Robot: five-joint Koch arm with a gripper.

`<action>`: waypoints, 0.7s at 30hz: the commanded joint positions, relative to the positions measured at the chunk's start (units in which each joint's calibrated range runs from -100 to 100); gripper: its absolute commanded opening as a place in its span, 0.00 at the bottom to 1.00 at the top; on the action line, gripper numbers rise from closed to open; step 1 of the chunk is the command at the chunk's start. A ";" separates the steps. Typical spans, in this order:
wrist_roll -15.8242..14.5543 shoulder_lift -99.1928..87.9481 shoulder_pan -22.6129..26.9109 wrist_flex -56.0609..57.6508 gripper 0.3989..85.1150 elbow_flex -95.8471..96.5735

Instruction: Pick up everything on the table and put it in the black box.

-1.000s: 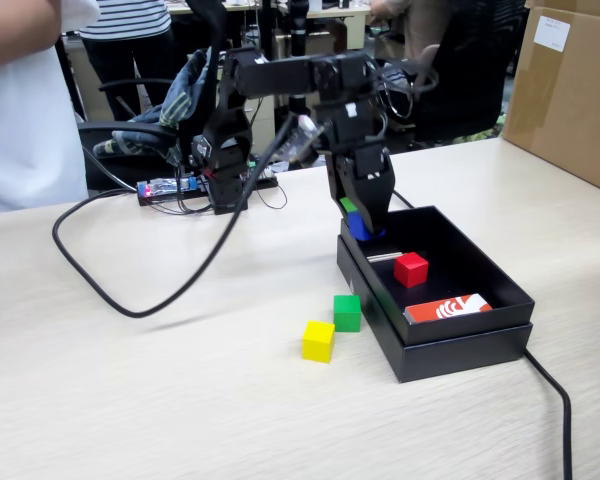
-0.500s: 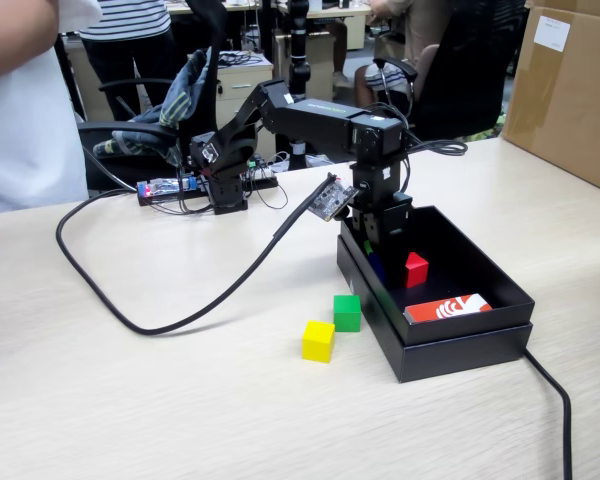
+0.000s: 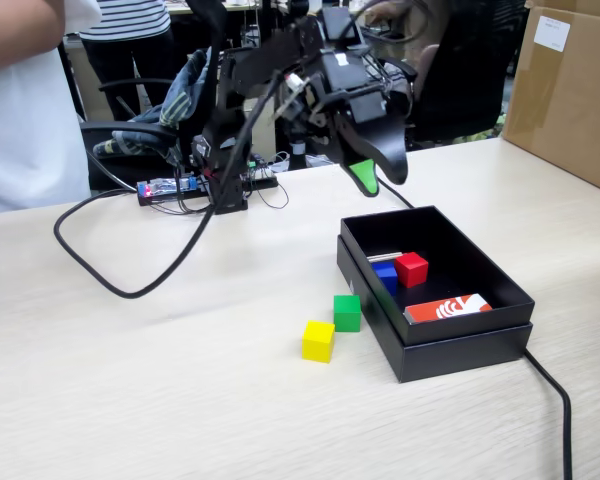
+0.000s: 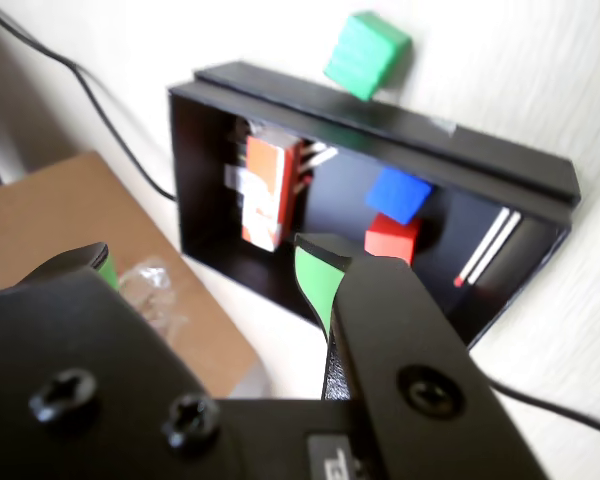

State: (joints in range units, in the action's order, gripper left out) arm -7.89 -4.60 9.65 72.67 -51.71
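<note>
End effector (image 3: 378, 176) raised above the black box (image 3: 500, 285), upper centre of the fixed view, jaws parted and gripping nothing; green-lined fingertips (image 4: 315, 275) seen apart in the wrist view, lower half of frame. Below, inside the box, blue cube (image 3: 385, 277) and red cube (image 3: 412, 268) side by side, touching or nearly so, near the box's far left corner in the fixed view; red-and-white card (image 3: 447, 307) lying nearer the front wall, two thin white matchsticks near the opposite end wall in the wrist view. Outside the box on the desk (image 3: 180, 400), green cube (image 3: 347, 312) just beside the box's left wall, yellow cube (image 3: 318, 340) close to it, lower left of it. Black cable (image 3: 110, 280) looping over the desk at left; brown carton (image 3: 570, 90) at upper right.
</note>
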 commanded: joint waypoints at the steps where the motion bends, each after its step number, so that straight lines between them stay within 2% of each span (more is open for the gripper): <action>1: 3.37 -5.22 -2.00 -0.05 0.45 -1.60; 8: 6.45 4.19 -6.11 -0.05 0.50 0.03; 21: 6.59 34.49 -7.86 -0.23 0.50 -10.75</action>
State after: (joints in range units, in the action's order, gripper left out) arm -1.59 30.10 2.03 72.67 -57.28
